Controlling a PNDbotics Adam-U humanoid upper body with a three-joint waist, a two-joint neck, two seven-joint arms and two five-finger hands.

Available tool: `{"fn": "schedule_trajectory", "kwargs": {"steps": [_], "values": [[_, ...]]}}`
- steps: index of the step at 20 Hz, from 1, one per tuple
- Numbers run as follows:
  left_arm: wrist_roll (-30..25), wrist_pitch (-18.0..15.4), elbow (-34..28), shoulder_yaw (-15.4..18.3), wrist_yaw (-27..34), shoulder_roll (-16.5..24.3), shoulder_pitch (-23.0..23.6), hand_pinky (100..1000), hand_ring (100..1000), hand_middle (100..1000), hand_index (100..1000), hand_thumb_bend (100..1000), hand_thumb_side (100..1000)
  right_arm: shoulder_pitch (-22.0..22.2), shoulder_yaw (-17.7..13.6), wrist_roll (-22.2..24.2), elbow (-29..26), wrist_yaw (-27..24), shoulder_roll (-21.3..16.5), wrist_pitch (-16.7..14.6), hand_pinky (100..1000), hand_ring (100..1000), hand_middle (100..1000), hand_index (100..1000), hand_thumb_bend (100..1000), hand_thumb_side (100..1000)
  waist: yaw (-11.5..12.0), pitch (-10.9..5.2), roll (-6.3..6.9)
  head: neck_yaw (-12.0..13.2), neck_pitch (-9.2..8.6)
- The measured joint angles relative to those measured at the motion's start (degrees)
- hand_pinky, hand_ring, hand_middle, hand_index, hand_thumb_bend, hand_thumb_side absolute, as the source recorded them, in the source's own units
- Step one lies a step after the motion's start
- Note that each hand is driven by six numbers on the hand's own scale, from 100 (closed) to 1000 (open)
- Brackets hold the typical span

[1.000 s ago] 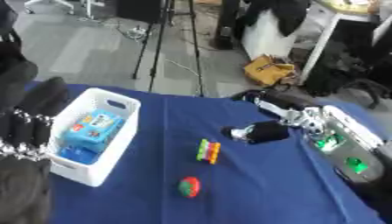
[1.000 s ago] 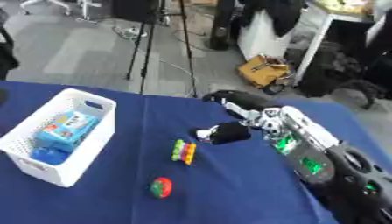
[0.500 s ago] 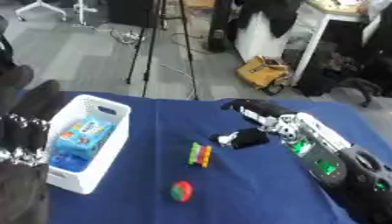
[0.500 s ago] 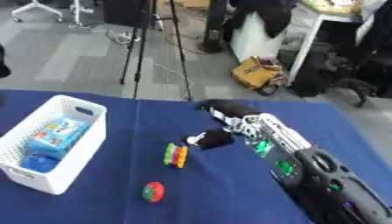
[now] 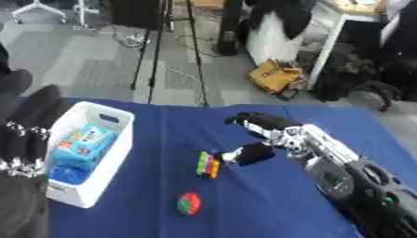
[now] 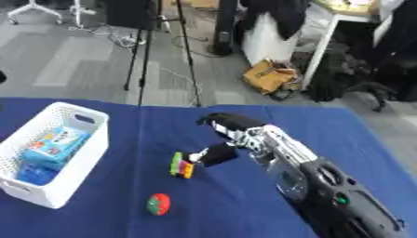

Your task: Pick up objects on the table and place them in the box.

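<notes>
Right hand [image 6: 225, 139] reaches in over the blue desk [image 6: 236, 204], fingers spread apart, its thumb just beside the multicoloured block [image 6: 181, 165], which lies on the cloth directly left of it. Nearer the desk's front edge lies a red and green ball [image 6: 158, 204]. Further left stands the white box [image 6: 91, 139], holding a blue packet [image 6: 52, 144]. Left hand [image 5: 29, 135] hangs open beside the box.

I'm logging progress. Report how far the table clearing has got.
Done: a blue packet lies in the white box. In hand: nothing held; the right hand reaches open toward the striped block. Left: that block and the red-green ball. The left hand idles by the box.
</notes>
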Motion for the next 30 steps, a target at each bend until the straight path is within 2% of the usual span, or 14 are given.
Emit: {"fn": "schedule_trajectory", "kwargs": {"steps": [7, 19, 30], "values": [[-0.1, 0.0, 0.0, -0.3, 0.3, 0.0, 0.0, 932, 898, 892, 874, 100, 1000, 0.0, 0.8, 1.8, 0.4, 1.6, 0.7, -0.7, 1000, 1000, 973, 1000, 591, 658, 0.1, -0.01, -0.07, -0.1, 0.0], [-0.4, -0.1, 0.0, -0.5, 1.0, -0.4, 0.0, 932, 900, 886, 870, 100, 1000, 0.0, 1.2, 1.9, 2.5, 5.7, 1.8, -2.4, 1000, 1000, 969, 1000, 589, 658, 1.6, 0.07, -0.17, -1.7, -1.0], [-0.9, -0.1, 0.0, -0.7, 1.6, -0.4, -0.7, 933, 903, 887, 869, 100, 1000, 0.1, 1.5, 1.9, 3.8, 7.6, 2.1, -3.8, 1000, 1000, 967, 1000, 587, 662, 3.2, 1.54, -0.78, -2.6, -1.53]]}}
